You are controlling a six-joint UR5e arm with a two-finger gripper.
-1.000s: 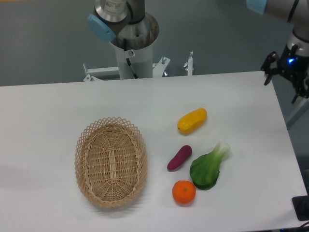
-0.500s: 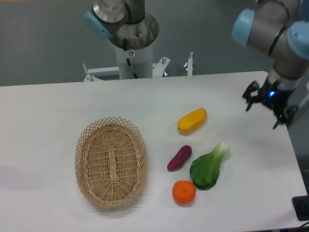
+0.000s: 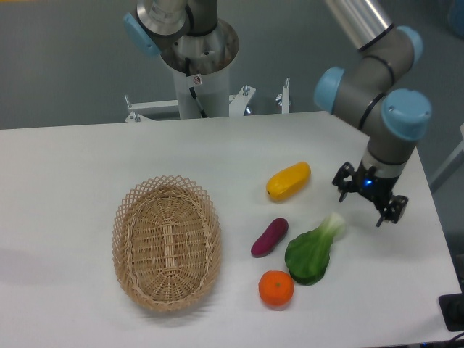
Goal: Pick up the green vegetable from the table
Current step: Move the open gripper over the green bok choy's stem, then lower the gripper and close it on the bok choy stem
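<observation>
The green vegetable (image 3: 312,250) lies on the white table (image 3: 87,159) at the right. It has a broad dark green leaf and a pale stem pointing up-right. My gripper (image 3: 367,202) hangs open and empty just right of and above the stem tip, fingers spread apart and pointing down. It does not touch the vegetable.
A small purple eggplant-like piece (image 3: 270,237) lies just left of the vegetable. An orange (image 3: 276,288) sits at its lower left. A yellow oblong fruit (image 3: 288,180) lies further back. A wicker basket (image 3: 166,241) stands at the left. The table's right edge runs near the gripper.
The arm has swung in from the far right, moving the gripper left and down toward the vegetable's stem. The objects on the table have not moved.
</observation>
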